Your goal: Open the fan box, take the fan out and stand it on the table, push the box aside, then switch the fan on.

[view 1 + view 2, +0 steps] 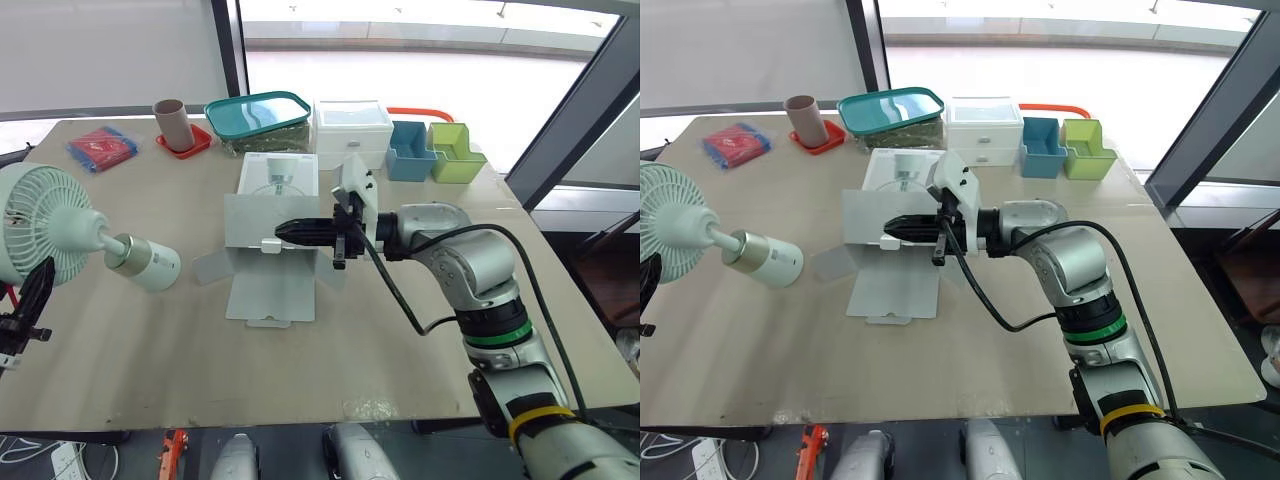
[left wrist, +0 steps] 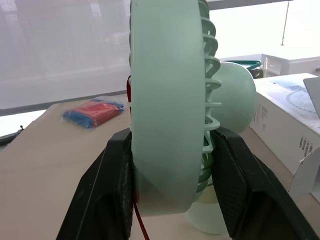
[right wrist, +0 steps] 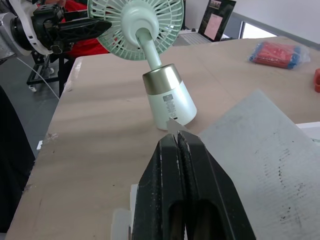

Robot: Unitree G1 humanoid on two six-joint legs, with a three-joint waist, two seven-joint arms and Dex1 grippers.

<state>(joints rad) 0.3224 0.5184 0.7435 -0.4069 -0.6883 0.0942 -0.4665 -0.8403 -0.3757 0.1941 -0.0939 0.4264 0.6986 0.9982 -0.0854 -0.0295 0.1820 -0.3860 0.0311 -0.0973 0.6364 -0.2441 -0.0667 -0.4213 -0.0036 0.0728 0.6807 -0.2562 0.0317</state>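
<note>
Left gripper point(image 2: 172, 132) grips tilted mint-green fan point(image 1: 60, 235) with gold-ringed base point(image 1: 150, 263).

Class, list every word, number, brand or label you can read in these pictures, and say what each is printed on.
No text here is legible.
Label on the fan base: too small to read.
Print on the fan box side: too small and blurred to read.
</note>
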